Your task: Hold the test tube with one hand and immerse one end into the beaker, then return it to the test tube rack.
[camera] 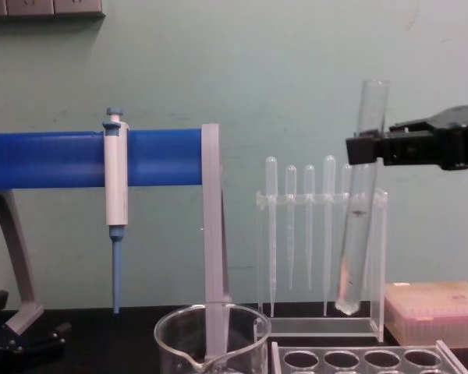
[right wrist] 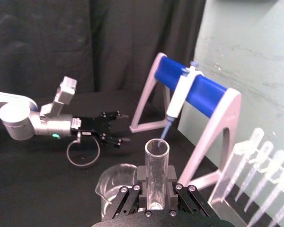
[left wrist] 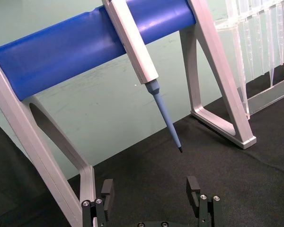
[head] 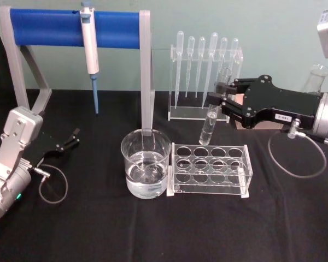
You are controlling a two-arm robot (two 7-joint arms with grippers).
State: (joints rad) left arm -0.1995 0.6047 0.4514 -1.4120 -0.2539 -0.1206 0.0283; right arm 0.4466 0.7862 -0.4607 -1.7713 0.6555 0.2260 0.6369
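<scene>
Right arm: I have it reaching in from the right in the head view, wrist about level, with the right gripper (head: pixel 221 94) raised above the table (head: pixel 98 229).
Right pincer: clamped on the test tube (head: pixel 210 120) near its upper end. The right wrist view shows the fingers (right wrist: pixel 132 194) pressed against the glass on both sides.
Test tube: in the air and a little tilted. In the chest view its rounded end (camera: pixel 347 304) leans toward the left. It hangs above and just behind the rack (head: pixel 246 164), to the right of the beaker (head: pixel 132 183), and touches neither.
Left arm: low at the left of the table, with the left gripper (head: pixel 72 139) near the foot of the blue stand (head: pixel 44 27).
Left pincer: wide apart and holding nothing, as seen in the left wrist view (left wrist: pixel 150 189).
Hard to make out: a faint line crosses the tube partway up in the chest view (camera: pixel 357 210). I cannot tell if it is liquid. The tube's upper part blends into the dropper stand (head: pixel 205 112) behind it in the head view.
Cut off: the chest view crops the beaker (camera: pixel 210 335) and the rack (camera: pixel 359 358) at its lower edge. The right wrist view crops its own gripper (right wrist: pixel 156 183) and part of the beaker (right wrist: pixel 111 182).
Chest view adds: the tube's tilt and the height of its lower end above the rack, plus a pink box (camera: pixel 437 312) behind on the right.
Head view adds: water in the beaker and the rack's open holes.
Right wrist view adds: the tube's open mouth (right wrist: pixel 157 151), and the left gripper (right wrist: pixel 125 127) far off.
</scene>
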